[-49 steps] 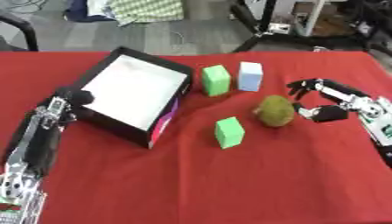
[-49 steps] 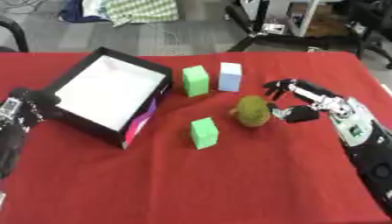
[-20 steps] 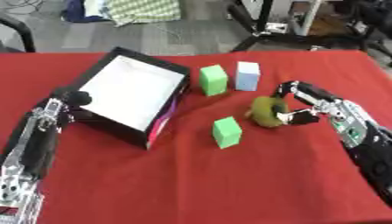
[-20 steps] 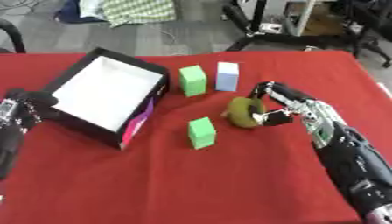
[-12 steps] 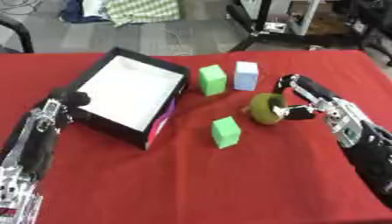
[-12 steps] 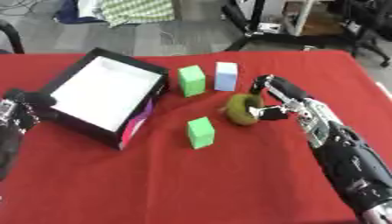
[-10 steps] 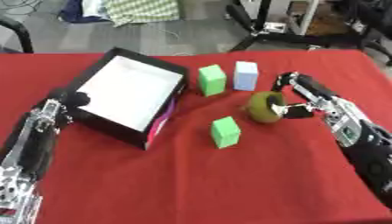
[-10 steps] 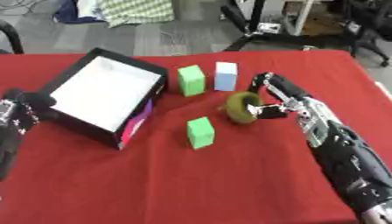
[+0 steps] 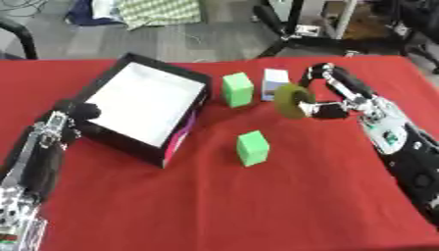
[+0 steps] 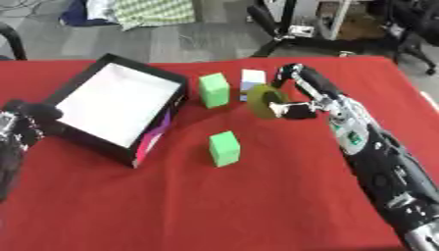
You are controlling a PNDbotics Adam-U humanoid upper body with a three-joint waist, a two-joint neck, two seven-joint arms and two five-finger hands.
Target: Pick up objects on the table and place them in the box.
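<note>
Red tablecloth [image 9: 214, 206]; beyond it, grey floor [image 9: 171, 41], checked cloth [image 9: 158, 9].

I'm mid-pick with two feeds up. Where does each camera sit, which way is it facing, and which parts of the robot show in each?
Left eye view: head camera, looking down at the red table; left robot hand at the box edge, right robot hand curled round the olive object.
Right eye view: same head, slightly to the right, facing down too; the left arm is mostly cut off at the picture's edge.
Shared: box, three blocks, olive object, both hands.
</note>
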